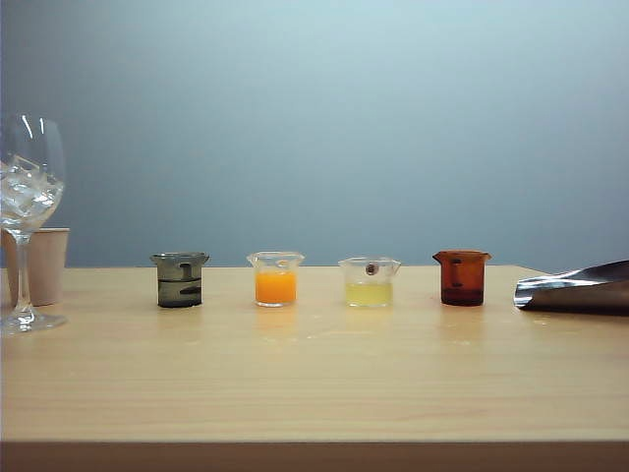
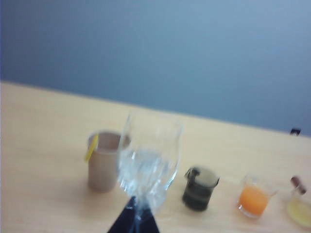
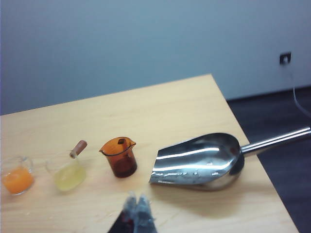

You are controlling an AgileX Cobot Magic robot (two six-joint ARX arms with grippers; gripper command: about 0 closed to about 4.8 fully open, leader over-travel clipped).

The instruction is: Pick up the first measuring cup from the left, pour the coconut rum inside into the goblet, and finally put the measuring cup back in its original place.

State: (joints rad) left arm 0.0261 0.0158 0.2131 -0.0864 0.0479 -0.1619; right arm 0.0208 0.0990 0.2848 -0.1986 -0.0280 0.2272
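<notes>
I'm seeing the smoky first measuring cup (image 1: pixel 180 279) standing upright at centre-left, beside the round-bowled glass goblet (image 1: pixel 27 206). The right gripper (image 3: pixel 137 212) is sitting pinched closed low in its view; the left gripper (image 2: pixel 134 219) is too.

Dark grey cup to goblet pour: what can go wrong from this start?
1. The first measuring cup stands close to the orange cup; a wide approach by the left gripper could knock it.
2. The goblet is tall on a thin stem, with the paper cup right behind; a bump while pouring may tip it.
3. Ice fills the bowl, so rum could splash.

The right gripper is shut, near the scoop.
</notes>
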